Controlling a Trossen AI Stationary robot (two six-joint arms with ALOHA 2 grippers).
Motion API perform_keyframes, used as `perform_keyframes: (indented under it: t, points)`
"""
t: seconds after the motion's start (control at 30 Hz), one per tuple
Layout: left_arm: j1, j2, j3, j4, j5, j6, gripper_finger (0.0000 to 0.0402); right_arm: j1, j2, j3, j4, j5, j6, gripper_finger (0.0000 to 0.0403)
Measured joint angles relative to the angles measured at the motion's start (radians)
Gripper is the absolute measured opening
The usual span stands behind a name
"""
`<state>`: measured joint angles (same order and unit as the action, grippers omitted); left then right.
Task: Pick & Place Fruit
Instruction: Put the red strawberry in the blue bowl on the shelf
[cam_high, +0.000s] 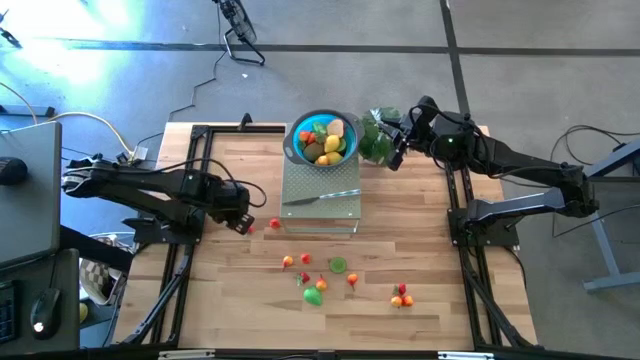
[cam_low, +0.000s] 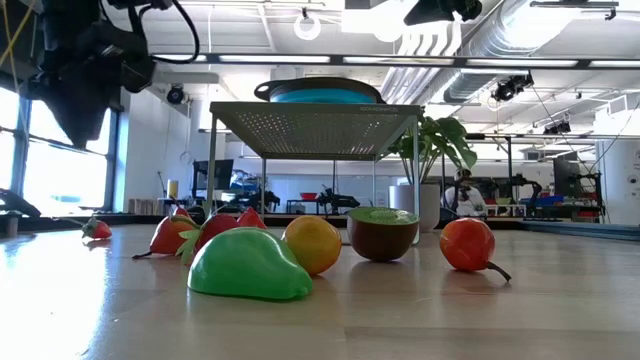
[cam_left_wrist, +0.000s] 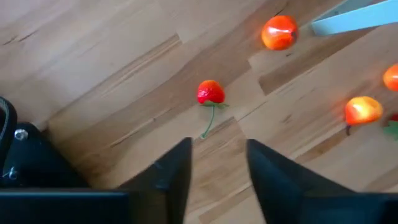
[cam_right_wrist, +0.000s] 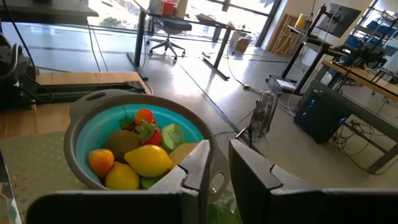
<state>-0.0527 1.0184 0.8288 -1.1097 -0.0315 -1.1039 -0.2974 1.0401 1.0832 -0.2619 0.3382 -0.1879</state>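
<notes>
Small toy fruits lie loose on the wooden table: a group (cam_high: 320, 280) near the front, with the green one (cam_low: 248, 265) nearest the low camera. A red fruit with a green stem (cam_left_wrist: 210, 92) lies just ahead of my left gripper (cam_left_wrist: 217, 158), which points down over the table's left part (cam_high: 243, 222), open and holding nothing. A red-orange fruit (cam_left_wrist: 279, 32) lies beyond it. The blue bowl (cam_high: 322, 138), holding several fruits (cam_right_wrist: 134, 155), rests on a perforated stand (cam_high: 320, 190). My right gripper (cam_right_wrist: 221, 152) hovers beside the bowl's rim, its fingers a narrow gap apart with nothing between them.
A slim silver knife (cam_high: 322, 197) lies on the stand's top. A leafy green plant (cam_high: 375, 140) stands right of the bowl, under my right gripper. Black frame rails (cam_high: 195, 190) run along both sides of the table. Bare wood lies between the stand and the front fruits.
</notes>
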Motion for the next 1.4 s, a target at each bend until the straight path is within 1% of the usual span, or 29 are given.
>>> perform_keyframes:
  t: [0.1, 0.2, 0.3, 0.4, 0.5, 0.8, 0.9, 1.13, 1.4]
  points:
    - [0.000, 0.014, 0.000, 0.007, 0.000, -0.014, 0.0204, 0.000, 0.000, 0.000, -0.003, 0.000, 0.000, 0.0052]
    - [0.000, 0.029, 0.000, 0.009, 0.000, -0.028, 0.0252, 0.000, 0.000, 0.000, -0.015, 0.000, 0.000, 0.0052]
    - [0.000, 0.027, 0.000, 0.011, 0.000, -0.027, 0.0285, 0.000, 0.000, 0.000, -0.028, 0.000, -0.001, 0.0052]
    - [0.000, 0.027, 0.000, 0.016, -0.001, -0.027, 0.0301, 0.000, 0.000, 0.000, -0.028, 0.000, -0.001, 0.0052]
    - [0.000, 0.027, 0.000, 0.017, -0.005, -0.041, 0.0305, 0.000, 0.000, 0.000, -0.028, 0.000, -0.001, 0.0052]
    - [0.000, 0.040, -0.005, 0.058, -0.038, -0.171, 0.0306, 0.000, 0.000, 0.000, -0.027, 0.000, -0.002, 0.0052]
    - [0.000, 0.057, -0.033, 0.079, -0.038, -0.187, 0.0306, 0.000, 0.000, 0.000, -0.027, 0.000, -0.002, 0.0052]
    - [0.000, 0.112, -0.132, 0.229, -0.007, -0.193, 0.0306, 0.000, 0.000, 0.000, -0.027, 0.000, -0.002, 0.0052]
    - [0.000, 0.156, -0.178, 0.257, -0.009, -0.209, 0.0306, 0.000, 0.000, 0.000, -0.026, 0.000, -0.001, 0.0052]
